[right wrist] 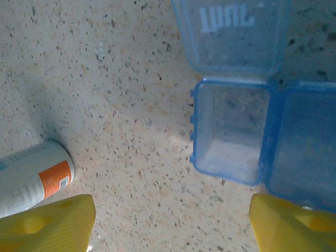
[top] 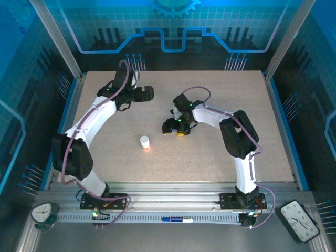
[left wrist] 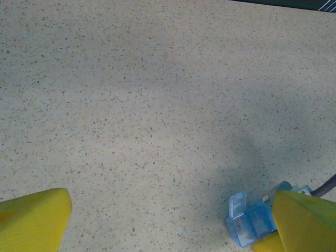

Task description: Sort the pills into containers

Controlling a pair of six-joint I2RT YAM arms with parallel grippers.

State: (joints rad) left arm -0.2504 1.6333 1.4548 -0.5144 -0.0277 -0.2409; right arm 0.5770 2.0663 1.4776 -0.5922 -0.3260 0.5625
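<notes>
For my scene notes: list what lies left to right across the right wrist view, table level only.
bottle → open compartment → next compartment

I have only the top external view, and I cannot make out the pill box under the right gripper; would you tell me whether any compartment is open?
Observer: Yes. The right wrist view shows one compartment of the pill box with its lid flipped back.
Operator: Thank you. Is anything inside it?
Observer: It looks empty; I see a pale bottom and no pill.
Operator: And is the right gripper holding anything?
Observer: No. The right gripper is open, with bare table between its fingers.
</notes>
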